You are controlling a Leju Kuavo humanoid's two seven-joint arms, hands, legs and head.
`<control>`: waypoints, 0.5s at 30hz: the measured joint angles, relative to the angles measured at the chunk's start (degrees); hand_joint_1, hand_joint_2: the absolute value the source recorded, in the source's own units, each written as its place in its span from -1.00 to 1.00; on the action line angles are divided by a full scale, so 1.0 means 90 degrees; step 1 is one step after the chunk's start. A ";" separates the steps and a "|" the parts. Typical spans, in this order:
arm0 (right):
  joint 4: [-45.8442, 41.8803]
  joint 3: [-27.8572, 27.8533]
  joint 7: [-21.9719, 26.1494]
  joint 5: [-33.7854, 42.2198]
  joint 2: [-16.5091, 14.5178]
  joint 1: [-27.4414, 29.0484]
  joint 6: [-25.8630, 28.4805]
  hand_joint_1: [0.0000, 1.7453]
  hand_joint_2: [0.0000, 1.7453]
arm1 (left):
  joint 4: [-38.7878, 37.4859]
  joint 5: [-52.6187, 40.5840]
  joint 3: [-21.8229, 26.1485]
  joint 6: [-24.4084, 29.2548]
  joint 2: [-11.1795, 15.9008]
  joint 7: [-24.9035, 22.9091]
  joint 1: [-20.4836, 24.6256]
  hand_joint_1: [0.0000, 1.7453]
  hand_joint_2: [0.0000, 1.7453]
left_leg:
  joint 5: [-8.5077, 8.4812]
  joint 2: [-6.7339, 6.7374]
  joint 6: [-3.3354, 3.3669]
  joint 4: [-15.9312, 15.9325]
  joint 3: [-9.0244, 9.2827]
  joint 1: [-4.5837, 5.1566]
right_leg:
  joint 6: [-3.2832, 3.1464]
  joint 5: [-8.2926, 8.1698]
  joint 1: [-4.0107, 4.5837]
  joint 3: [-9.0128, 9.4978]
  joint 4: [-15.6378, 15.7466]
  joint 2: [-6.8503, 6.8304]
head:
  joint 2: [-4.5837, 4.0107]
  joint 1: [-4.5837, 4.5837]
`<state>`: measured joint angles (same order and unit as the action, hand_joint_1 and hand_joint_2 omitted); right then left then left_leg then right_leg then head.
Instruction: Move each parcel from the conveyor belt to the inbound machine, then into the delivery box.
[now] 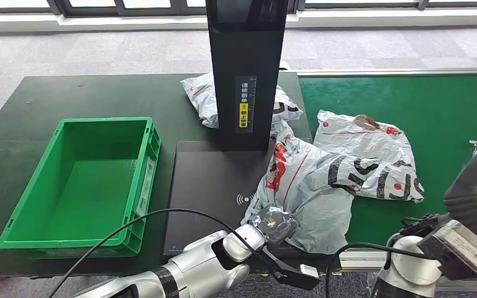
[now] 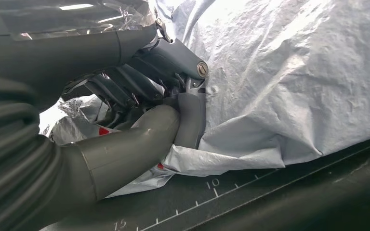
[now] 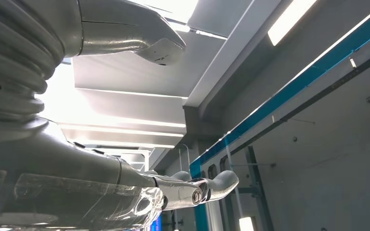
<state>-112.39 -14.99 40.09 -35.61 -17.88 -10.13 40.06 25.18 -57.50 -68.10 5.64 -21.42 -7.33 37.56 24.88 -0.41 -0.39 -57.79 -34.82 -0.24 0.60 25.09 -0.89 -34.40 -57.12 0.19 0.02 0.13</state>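
Left hand grips parcel on inbound machine.
Head view: our left hand (image 1: 272, 225) holds the soft poly parcel (image 1: 313, 186) at its near edge, on the inbound machine (image 1: 205, 186). Left wrist: fingers (image 2: 125, 84) bunch limp, slippery film; we'd gather a fold. Right wrist: right hand (image 3: 173, 159) loosely spread, holding nothing.

Your dark table (image 1: 49, 93) carries the green crate (image 1: 87, 186), the black scanner base (image 1: 205, 186) and two grey parcels (image 1: 310, 186), beside the green belt (image 1: 447, 105) holding another.
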 joint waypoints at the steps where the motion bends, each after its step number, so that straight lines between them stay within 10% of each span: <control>1: 0.0000 0.0000 0.0000 0.0002 0.0000 0.0000 0.0000 -1.00 1.00 | -0.0005 -0.0005 -0.0003 0.0000 0.0000 -0.0007 0.0003 1.00 1.00 | 0.0000 0.0000 0.0000 0.0000 0.0000 0.0000 | 0.0000 0.0000 0.0000 0.0000 0.0000 0.0000 | 0.0000 0.0000; 6: 0.0000 -0.0001 0.0000 0.0025 0.0000 0.0002 0.0000 -1.00 1.00 | -0.0040 -0.0233 -0.0074 0.0508 0.0000 -0.0273 0.0023 1.00 1.00 | 0.0000 0.0001 0.0000 0.0000 0.0001 0.0000 | 0.0000 0.0000 0.0000 -0.0001 0.0000 0.0001 | 0.0000 0.0000; 15: -0.0086 -0.0067 0.0000 0.0117 0.0000 0.0025 0.0002 -1.00 1.00 | -0.0003 -0.0906 0.0007 0.3638 0.0012 -0.1264 0.0116 1.00 1.00 | -0.0001 0.0001 -0.0001 0.0000 0.0001 0.0000 | 0.0000 0.0000 -0.0001 -0.0003 -0.0001 0.0003 | 0.0000 0.0000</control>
<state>-113.16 -15.60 40.09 -34.56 -17.88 -9.91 40.09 25.15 -65.65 -68.03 38.38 -21.31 -18.71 38.61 24.87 -0.39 -0.39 -57.79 -34.82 -0.23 0.60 25.08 -0.90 -34.43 -57.13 0.22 0.02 0.13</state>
